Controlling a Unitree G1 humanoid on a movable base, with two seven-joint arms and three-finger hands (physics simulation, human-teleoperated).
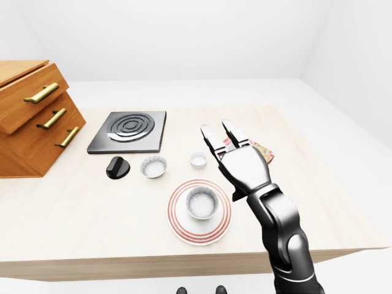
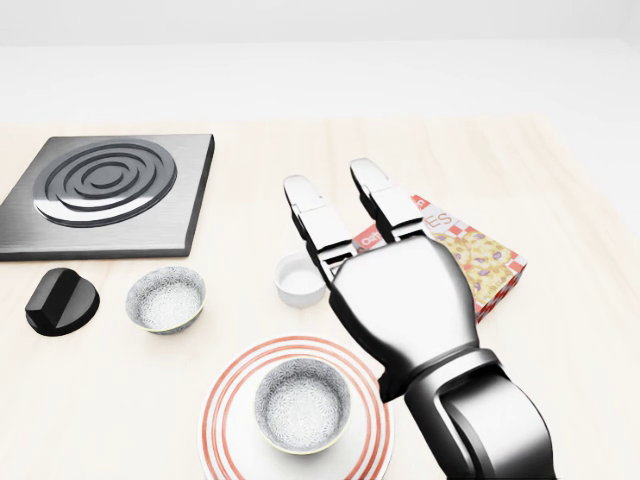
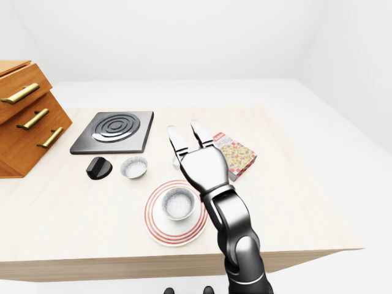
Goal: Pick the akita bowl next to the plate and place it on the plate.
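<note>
A speckled akita bowl (image 2: 300, 405) stands upright in the middle of the red-ringed plate (image 2: 225, 420) at the bottom of the head view. My right hand (image 2: 335, 195) hovers up and to the right of it, fingers stretched out and open, holding nothing and clear of the bowl. A second speckled bowl (image 2: 166, 299) rests on the table to the left of the plate. My left hand is not in any view.
A small white cup (image 2: 298, 279) sits just above the plate, partly behind my fingers. The cookie box (image 2: 485, 265) lies to the right, half hidden by my hand. A stove plate (image 2: 105, 190) and a black knob (image 2: 62, 300) are at left, with wooden drawers (image 1: 30, 116) beyond.
</note>
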